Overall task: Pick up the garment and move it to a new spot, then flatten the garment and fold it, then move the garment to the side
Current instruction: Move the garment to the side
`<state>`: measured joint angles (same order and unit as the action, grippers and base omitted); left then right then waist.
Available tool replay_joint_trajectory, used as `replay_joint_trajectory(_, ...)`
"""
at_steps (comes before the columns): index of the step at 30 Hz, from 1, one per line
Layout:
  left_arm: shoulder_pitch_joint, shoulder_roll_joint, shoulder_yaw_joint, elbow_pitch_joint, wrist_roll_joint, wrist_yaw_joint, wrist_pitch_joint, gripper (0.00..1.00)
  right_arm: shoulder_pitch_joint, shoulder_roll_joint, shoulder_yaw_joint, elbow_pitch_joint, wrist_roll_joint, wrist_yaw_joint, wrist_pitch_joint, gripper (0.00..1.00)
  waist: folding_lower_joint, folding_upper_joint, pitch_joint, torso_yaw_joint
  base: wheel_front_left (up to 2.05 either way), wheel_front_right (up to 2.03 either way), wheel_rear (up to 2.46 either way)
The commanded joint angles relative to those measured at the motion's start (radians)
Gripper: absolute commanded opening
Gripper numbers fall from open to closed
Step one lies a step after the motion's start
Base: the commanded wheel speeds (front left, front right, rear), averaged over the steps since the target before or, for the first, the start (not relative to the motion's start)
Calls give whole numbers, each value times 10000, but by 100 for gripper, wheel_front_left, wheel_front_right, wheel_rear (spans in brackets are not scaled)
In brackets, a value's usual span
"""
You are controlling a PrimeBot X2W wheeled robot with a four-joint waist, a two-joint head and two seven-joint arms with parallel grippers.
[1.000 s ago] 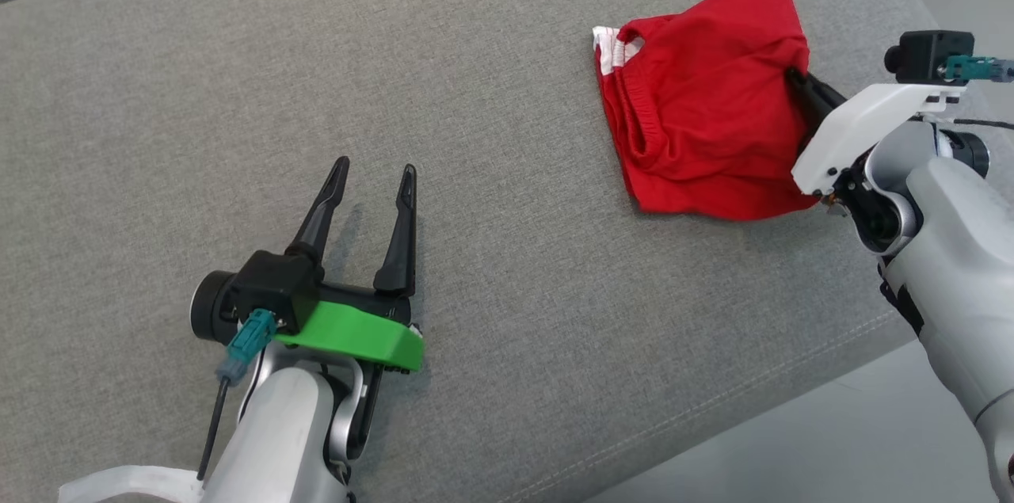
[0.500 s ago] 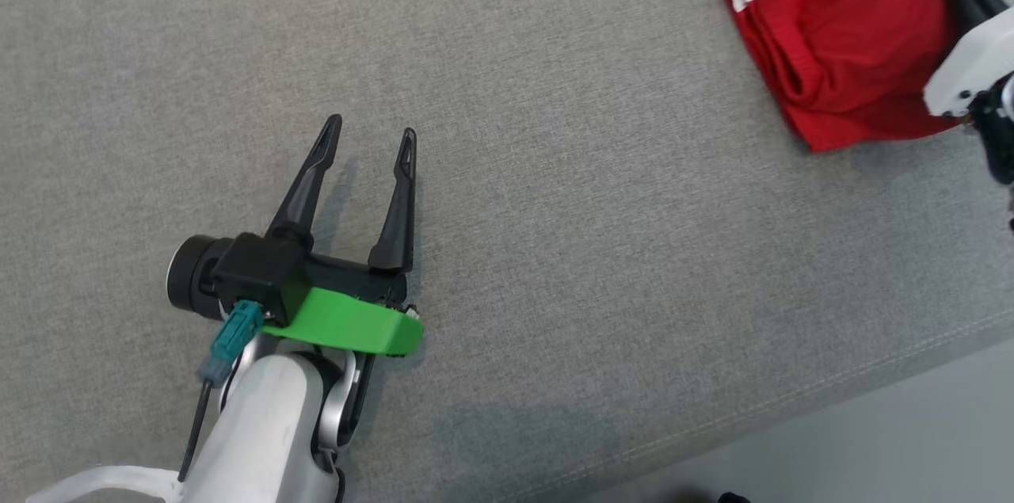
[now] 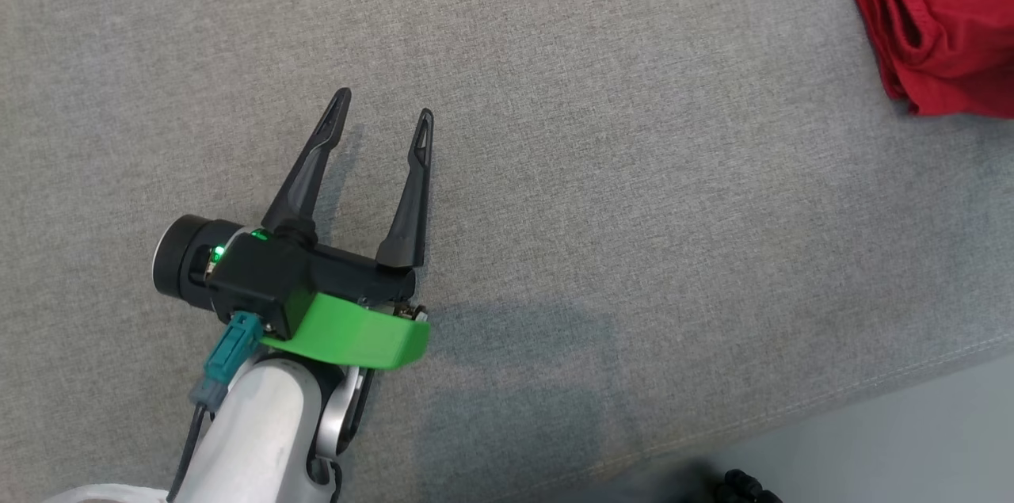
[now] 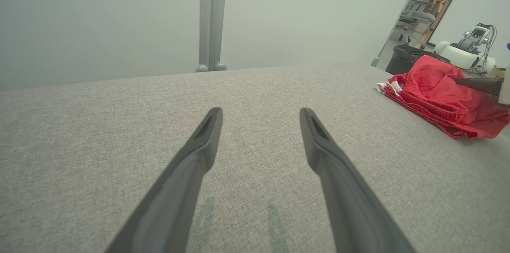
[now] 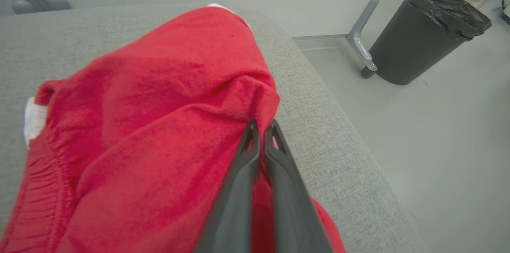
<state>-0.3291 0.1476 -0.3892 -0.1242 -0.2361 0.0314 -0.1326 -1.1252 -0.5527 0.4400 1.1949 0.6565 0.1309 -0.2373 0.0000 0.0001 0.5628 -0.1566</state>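
Soft, even, bright light from above. A broad faint shadow lies on the grey woven fabric surface [image 3: 634, 170] near its front edge. Wrist views bow at their edges, nearest parts slightly soft.

Red shorts [image 3: 943, 20] with white trim [image 4: 387, 87] at the waistband; heathered grey woven upholstery [image 3: 634, 170]; left gripper [image 3: 384, 104] black-fingered, its mount [image 3: 348, 333] bright green, connector [image 3: 226, 356] teal; bin [image 5: 414, 42] dark grey, liner [image 5: 450, 10] black

Head overhead; wrists low; common garment [image 4: 438, 93]
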Motion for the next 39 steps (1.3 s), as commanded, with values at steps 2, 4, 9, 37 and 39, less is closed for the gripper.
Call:
replay_joint_trajectory(2, 130, 126, -13, -134, 73, 62, 74, 100, -248, -2, -199, 361, -196, -3, -163, 18, 0, -1, 53, 11, 0, 0, 0)
replay_joint_trajectory(4, 130, 145, -37, -198, 75, 91, 140, 100, -317, -9, -331, 578, -405, -4, -242, 100, 0, -1, 56, 14, 0, 0, 0)
replay_joint_trajectory(9, 179, 148, -82, -171, 7, 116, 132, 100, -463, -211, -994, 635, -1007, -3, -289, 100, 0, -1, -43, 3, 0, 0, 0)
replay_joint_trajectory(37, 986, -441, 812, 3158, -1449, 330, -1170, 100, 3335, 1541, -2660, -4131, -2589, -3, -289, 100, 0, -1, -4014, 542, 0, 0, 0)
replay_joint_trajectory(39, 1149, -497, 965, 3410, -1569, 381, -1262, 100, 3767, 1774, -2643, -4415, -2621, -3, -290, 100, 0, -1, -4241, 658, 0, 0, 0)
